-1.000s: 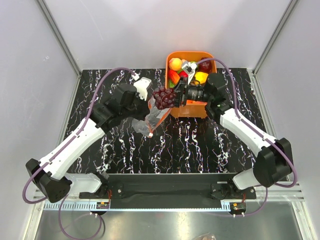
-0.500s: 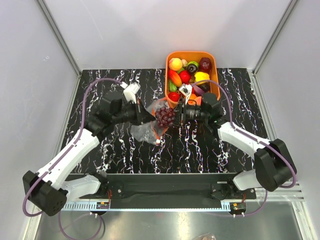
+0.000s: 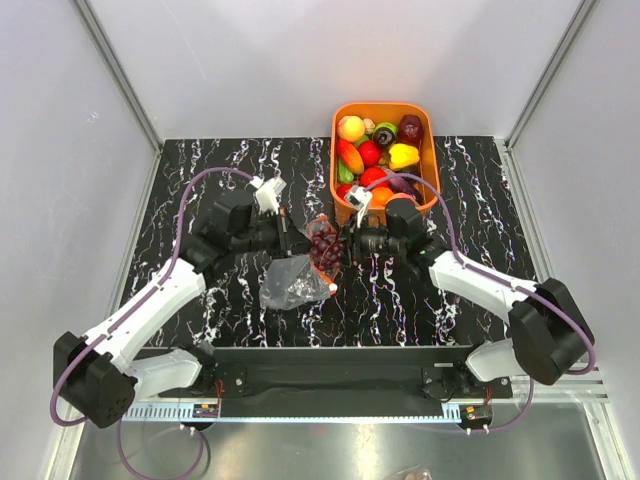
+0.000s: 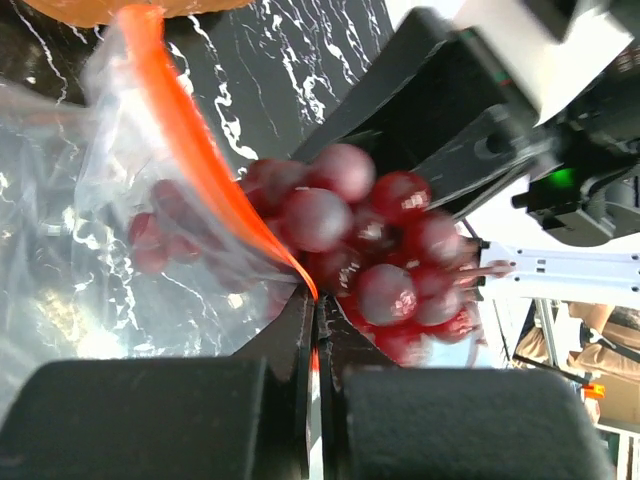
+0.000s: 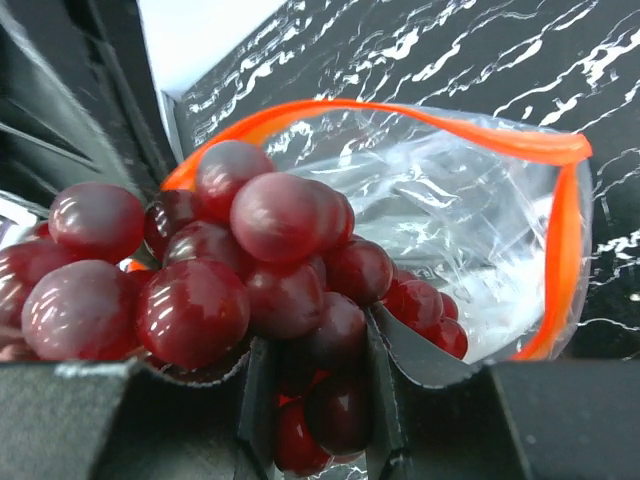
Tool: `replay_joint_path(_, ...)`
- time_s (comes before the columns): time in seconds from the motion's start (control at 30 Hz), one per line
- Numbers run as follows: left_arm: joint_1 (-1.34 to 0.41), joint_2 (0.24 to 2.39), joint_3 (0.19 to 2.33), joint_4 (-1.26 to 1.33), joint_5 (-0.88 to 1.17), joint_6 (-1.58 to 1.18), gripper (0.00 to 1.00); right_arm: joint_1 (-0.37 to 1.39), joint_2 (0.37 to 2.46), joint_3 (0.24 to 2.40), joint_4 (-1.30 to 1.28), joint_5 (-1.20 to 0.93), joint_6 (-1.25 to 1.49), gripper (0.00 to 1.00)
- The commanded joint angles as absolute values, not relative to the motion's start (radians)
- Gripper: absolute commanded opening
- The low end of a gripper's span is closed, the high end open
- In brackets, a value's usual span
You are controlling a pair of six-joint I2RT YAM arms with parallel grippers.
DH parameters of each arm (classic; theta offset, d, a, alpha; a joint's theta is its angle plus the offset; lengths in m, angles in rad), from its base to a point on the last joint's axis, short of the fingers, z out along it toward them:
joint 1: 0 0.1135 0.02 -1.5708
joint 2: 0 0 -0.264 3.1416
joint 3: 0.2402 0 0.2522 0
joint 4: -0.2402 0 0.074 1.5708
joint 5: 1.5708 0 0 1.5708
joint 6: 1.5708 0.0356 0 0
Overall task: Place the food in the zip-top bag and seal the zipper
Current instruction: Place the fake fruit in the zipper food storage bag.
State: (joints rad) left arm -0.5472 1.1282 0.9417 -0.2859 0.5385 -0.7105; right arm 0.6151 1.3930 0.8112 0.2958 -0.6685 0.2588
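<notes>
The clear zip-top bag (image 3: 290, 284) hangs from my left gripper above the black marbled table, its mouth held up and open. My left gripper (image 3: 284, 228) is shut on the bag's red-orange zipper strip (image 4: 205, 170), pinched between the fingers (image 4: 290, 330). My right gripper (image 3: 338, 246) is shut on the purple-red grape bunch (image 3: 324, 243) and holds it at the bag's mouth. In the right wrist view the grapes (image 5: 240, 270) sit between my fingers, with the open bag (image 5: 470, 240) and its strip (image 5: 560, 240) just behind. In the left wrist view the grapes (image 4: 370, 250) are partly inside the mouth.
An orange basket (image 3: 340, 180) at the back right holds several toy fruits and vegetables, among them a yellow pepper (image 3: 402, 155) and an orange piece (image 3: 350, 128). It stands just behind my right gripper. Grey walls enclose the table.
Both grippers have come lower and nearer the table's front. The right gripper has carried the grapes from beside the basket to the bag's mouth; the bag still hangs above the table.
</notes>
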Motion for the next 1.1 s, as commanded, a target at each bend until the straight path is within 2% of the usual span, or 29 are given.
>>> replay_joint_path(0.0,-0.566,1.075,1.019,-0.183,0.649,-0.739,0.00,0.678,1.425,0.839,0.250,-0.589,0.175,0.25)
replay_joint_path(0.53,-0.598,1.069,1.106,-0.241,0.778,-0.730,0.00,0.706,1.465,0.911,0.184,-0.499,0.127,0.24)
replay_joint_path(0.8,-0.706,1.189,1.163,-0.287,0.729,-0.626,0.00,0.802,1.503,1.028,0.094,-0.376,0.107,0.24)
replay_joint_path(1.07,-0.709,1.164,1.195,-0.433,0.560,-0.489,0.00,0.810,1.424,0.962,0.144,-0.405,0.141,0.25)
